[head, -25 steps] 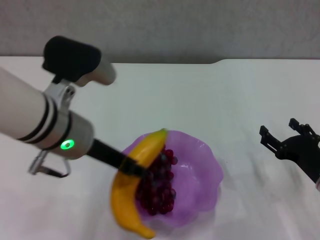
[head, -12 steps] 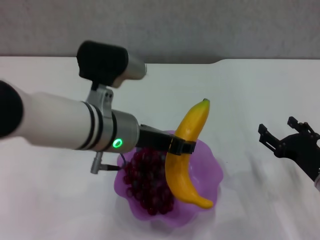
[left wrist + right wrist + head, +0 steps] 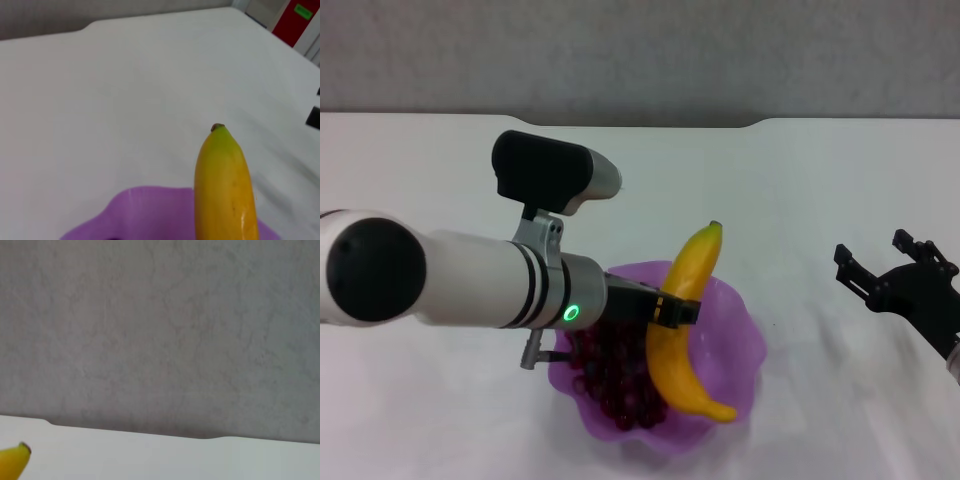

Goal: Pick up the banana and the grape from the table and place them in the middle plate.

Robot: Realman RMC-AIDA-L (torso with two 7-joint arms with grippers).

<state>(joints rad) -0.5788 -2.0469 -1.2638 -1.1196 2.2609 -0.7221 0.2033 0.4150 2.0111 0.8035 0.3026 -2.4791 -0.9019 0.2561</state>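
Observation:
My left gripper [image 3: 672,310] is shut on the yellow banana [image 3: 682,320] and holds it over the middle plate [image 3: 740,345], a translucent purple dish with a wavy rim. The banana's lower end reaches down into the dish; its tip points up and away. The grape bunch [image 3: 615,385] lies inside the dish, partly hidden by my arm and the banana. The left wrist view shows the banana [image 3: 225,190] above the dish rim [image 3: 135,210]. My right gripper [image 3: 885,270] is open and empty above the table [image 3: 800,180] at the right.
The white table's far edge has a notch [image 3: 760,122] with a grey wall [image 3: 160,330] behind it. My left forearm [image 3: 470,280] spans the table's left half. A red object [image 3: 295,20] stands beyond the table in the left wrist view.
My left arm has swung right, carrying the banana from the dish's left rim to over its middle, then lowered it slightly. The right arm has stayed put.

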